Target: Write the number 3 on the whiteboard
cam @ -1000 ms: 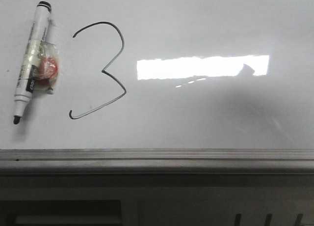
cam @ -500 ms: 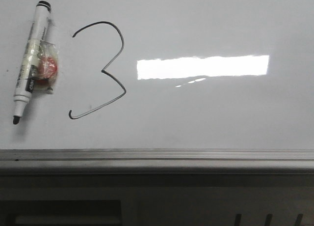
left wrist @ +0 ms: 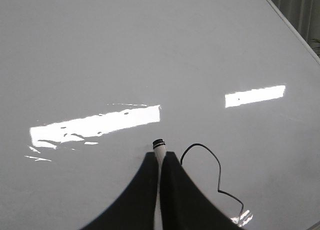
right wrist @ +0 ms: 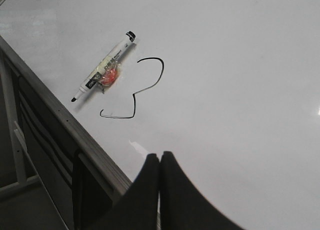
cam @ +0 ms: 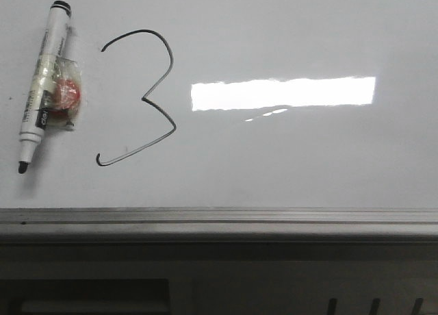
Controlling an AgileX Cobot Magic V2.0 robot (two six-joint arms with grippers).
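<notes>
The number 3 (cam: 144, 100) is drawn in thin black line on the whiteboard (cam: 294, 157), left of the bright light reflection. It also shows in the left wrist view (left wrist: 220, 172) and the right wrist view (right wrist: 134, 96). A white marker pen (cam: 42, 89) with a black tip lies flat on the board left of the 3, uncapped. No gripper shows in the front view. My left gripper (left wrist: 159, 154) is shut and empty above the marker, whose end (left wrist: 159, 144) shows past the fingertips. My right gripper (right wrist: 159, 156) is shut and empty near the board's front edge.
A small red object in clear wrap (cam: 65, 94) is stuck to the marker's barrel. The grey metal edge rail (cam: 219, 216) runs along the board's near side, with a dark frame below it (cam: 205, 281).
A dark shadow that lay over the right end of the light reflection earlier is gone. The marker and the 3 have not moved.
</notes>
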